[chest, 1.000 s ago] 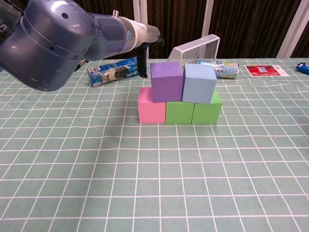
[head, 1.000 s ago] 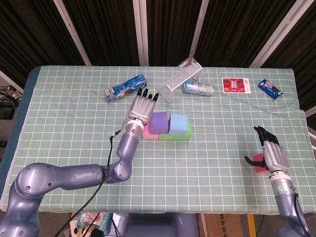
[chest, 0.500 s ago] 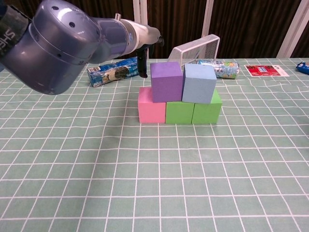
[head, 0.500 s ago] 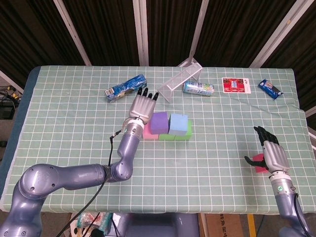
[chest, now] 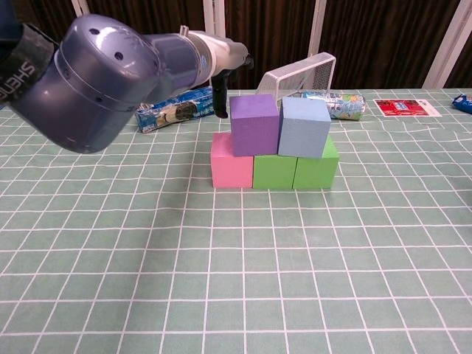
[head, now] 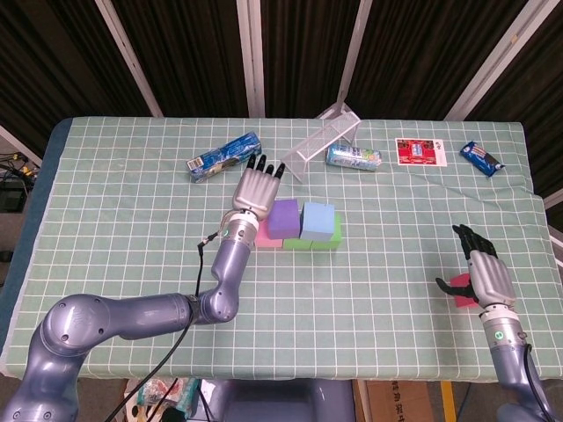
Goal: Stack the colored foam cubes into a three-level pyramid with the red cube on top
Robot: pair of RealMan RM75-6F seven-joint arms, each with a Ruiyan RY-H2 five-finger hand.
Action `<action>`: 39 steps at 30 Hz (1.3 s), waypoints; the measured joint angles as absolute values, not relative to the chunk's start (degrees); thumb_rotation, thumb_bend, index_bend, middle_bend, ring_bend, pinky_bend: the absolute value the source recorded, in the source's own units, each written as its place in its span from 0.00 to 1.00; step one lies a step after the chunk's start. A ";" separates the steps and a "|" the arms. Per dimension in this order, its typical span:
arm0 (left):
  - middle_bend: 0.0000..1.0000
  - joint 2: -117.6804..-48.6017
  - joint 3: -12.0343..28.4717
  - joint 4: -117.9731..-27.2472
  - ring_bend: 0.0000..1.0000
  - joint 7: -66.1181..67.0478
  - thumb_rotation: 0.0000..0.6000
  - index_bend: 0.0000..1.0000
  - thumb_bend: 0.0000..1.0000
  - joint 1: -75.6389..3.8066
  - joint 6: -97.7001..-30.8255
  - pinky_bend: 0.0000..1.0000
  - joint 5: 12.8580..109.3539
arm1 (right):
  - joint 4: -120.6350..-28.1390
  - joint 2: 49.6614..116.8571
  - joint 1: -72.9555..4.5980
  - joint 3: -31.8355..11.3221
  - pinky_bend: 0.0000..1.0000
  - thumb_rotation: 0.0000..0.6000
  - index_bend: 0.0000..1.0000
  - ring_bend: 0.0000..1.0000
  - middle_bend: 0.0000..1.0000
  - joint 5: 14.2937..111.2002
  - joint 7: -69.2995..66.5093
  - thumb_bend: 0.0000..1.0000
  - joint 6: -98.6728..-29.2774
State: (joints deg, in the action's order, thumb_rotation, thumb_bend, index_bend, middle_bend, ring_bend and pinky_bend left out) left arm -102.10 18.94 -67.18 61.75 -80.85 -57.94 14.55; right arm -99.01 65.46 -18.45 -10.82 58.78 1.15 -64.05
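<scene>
Two levels built, red cube waiting at the tabletop's right edge

The left hand [head: 256, 189], fingers spread and holding nothing, hovers beside the purple foam cube [head: 283, 218] that sits with the light-blue foam cube [head: 318, 218] on the pink-and-green foam base row [chest: 273, 170], probably steadying alignment. The right hand [head: 482, 271] hovers above the small red foam cube [head: 461, 289], well apart, not gripping it. Bare green checked tabletop [head: 396, 237] lies between them.

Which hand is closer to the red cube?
The right hand. It is right at the red cube near the table's right edge, hovering above it. The left hand is far across the table, open beside the purple cube.
</scene>
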 measured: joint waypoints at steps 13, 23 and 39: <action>0.17 -103.37 19.09 -65.50 0.03 61.92 1.00 0.00 0.32 -80.64 -57.57 0.03 16.13 | -99.03 65.40 -18.49 -10.83 0.00 1.00 0.00 0.00 0.00 58.74 1.08 0.26 -63.95; 0.17 -104.30 19.46 -64.08 0.03 61.80 1.00 0.00 0.32 -80.64 -56.95 0.03 17.49 | -98.95 65.47 -18.55 -10.84 0.00 1.00 0.00 0.00 0.00 58.50 1.23 0.26 -63.88; 0.17 -105.54 20.06 -62.74 0.03 61.47 1.00 0.00 0.32 -80.50 -56.47 0.03 19.45 | -98.98 65.45 -18.63 -10.83 0.00 1.00 0.00 0.00 0.00 58.37 1.31 0.26 -63.75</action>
State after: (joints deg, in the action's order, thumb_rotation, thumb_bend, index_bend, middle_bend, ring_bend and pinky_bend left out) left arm -105.54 20.06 -62.74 61.47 -80.50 -56.47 19.45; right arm -98.98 65.45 -18.63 -10.83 58.37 1.31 -63.75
